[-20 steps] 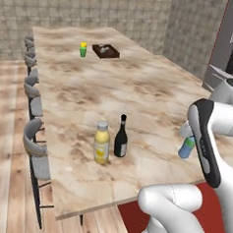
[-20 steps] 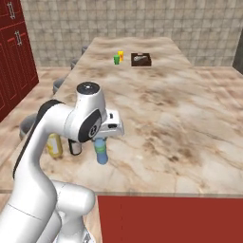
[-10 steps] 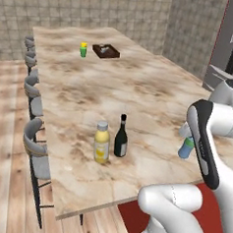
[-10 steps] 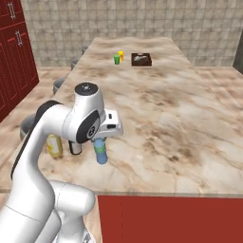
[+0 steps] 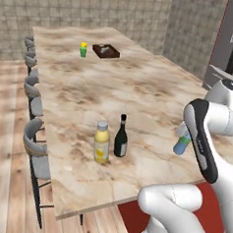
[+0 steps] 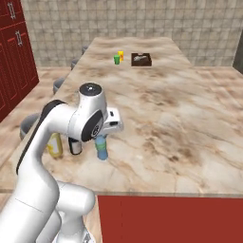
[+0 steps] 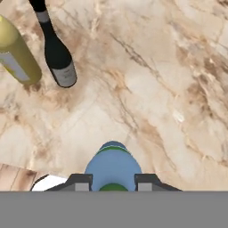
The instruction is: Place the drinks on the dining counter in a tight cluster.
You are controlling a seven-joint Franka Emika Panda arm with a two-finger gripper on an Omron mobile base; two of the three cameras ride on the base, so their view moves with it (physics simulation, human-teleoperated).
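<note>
My gripper point(image 7: 113, 185) is shut on the cap end of the small blue water bottle point(image 7: 113, 165), one dark fingertip point(image 7: 80, 181) on each side. This bottle point(image 5: 182, 143) point(image 6: 101, 148) hangs upright low over the dining counter point(image 5: 90, 92) near its front right part; I cannot tell if it touches. To its left the yellow juice bottle point(image 5: 102, 143) point(image 7: 15, 53) and the dark wine bottle point(image 5: 121, 137) point(image 7: 58, 51) stand close together. In the right base view my arm hides most of the wine bottle point(image 6: 76, 146) and part of the juice bottle point(image 6: 55, 144).
A small green cup, a small yellow item and a dark tray point(image 5: 106, 50) sit at the counter's far end. Grey stools point(image 5: 35, 142) line its left side. Red cabinets point(image 6: 14, 52) stand further left. The counter's near edge point(image 6: 142, 193) is close to the bottles.
The gripper has carried the water bottle a little to the left, toward the other two bottles. The juice and wine bottles have not moved.
</note>
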